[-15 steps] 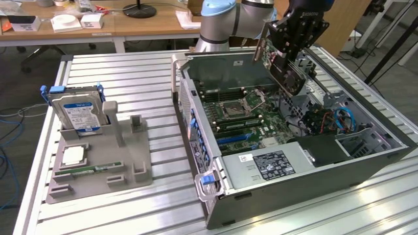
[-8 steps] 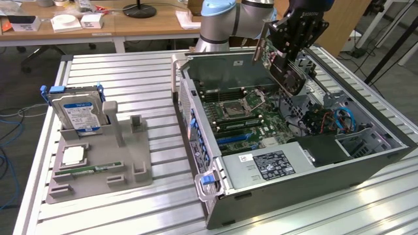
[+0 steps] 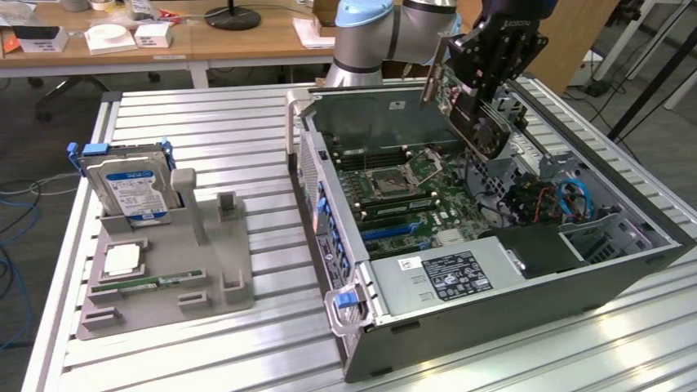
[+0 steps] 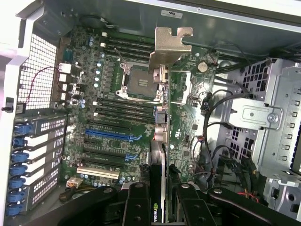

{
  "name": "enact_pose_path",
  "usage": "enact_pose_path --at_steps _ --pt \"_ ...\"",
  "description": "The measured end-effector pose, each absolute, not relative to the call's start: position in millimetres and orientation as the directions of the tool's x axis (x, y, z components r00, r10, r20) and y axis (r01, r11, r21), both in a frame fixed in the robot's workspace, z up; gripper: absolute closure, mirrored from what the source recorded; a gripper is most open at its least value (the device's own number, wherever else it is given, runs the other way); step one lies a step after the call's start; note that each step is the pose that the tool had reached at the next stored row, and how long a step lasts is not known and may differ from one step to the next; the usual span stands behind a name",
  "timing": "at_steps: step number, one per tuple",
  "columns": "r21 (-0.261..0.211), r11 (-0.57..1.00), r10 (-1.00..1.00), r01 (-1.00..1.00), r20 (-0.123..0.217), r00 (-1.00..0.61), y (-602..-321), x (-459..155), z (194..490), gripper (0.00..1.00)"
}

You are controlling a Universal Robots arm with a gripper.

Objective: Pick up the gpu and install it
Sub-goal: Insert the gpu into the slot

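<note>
In the exterior view the gpu [image 3: 481, 121] hangs tilted over the far part of the open computer case [image 3: 326, 188], above the motherboard [image 3: 406, 189], with my gripper [image 3: 486, 88] shut on its upper edge. The wrist view looks down the card's thin edge: the gpu [image 4: 161, 141] runs away from the gripper [image 4: 159, 193], and its silver end bracket [image 4: 169, 47] is at the far end. Black fingers [image 4: 137, 203] press on both sides of the card. Below it lie the motherboard [image 4: 113, 94], the empty processor socket [image 4: 139, 84] and the blue expansion slots [image 4: 110, 135]. The card touches no slot.
A grey fixture [image 3: 224, 278] at the exterior view's left holds a hard drive [image 3: 130, 184] with a blue-white label, a memory stick [image 3: 147, 282] and a small square chip [image 3: 123, 260]. Inside the case are a power supply [image 3: 458, 273], cables [image 3: 566, 200] and a metal drive cage [image 4: 273, 122].
</note>
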State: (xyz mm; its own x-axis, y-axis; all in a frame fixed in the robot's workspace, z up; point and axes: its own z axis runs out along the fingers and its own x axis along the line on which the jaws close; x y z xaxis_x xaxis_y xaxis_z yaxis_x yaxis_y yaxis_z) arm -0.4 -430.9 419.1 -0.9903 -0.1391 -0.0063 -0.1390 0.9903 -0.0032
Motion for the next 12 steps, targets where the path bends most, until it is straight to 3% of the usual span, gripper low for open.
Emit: enact_pose_path --at_steps 12 --pt "-0.003 0.989 -0.15 -0.15 -0.006 -0.989 -430.9 -0.5 419.1 0.74"
